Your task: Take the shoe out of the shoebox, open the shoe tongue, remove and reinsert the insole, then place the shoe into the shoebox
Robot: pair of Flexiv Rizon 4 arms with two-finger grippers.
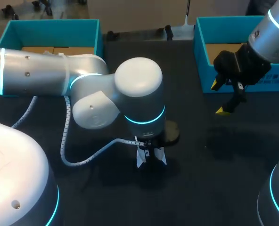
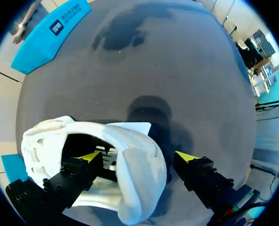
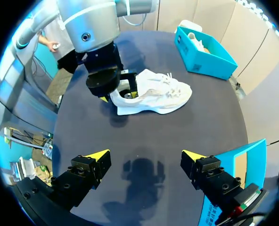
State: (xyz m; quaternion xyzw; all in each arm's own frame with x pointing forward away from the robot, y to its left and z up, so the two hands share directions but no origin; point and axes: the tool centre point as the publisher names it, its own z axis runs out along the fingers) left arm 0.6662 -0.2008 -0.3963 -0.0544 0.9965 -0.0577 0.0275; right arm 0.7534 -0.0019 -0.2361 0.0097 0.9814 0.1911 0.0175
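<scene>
shoe (image 3: pixel 153 96) on counter (image 1: pixel 215 179), mid, outside shoebox (image 1: pixel 201 66). left tool (image 2: pixel 138 156) spread wide, gripping nothing: one finger inside heel opening, other outside it. right tool (image 3: pixel 145 154) spread wide, empty, above bare counter.

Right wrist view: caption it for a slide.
Left gripper straddles the heel of the shoe on the table; right gripper hangs open, shoebox beyond.
</scene>
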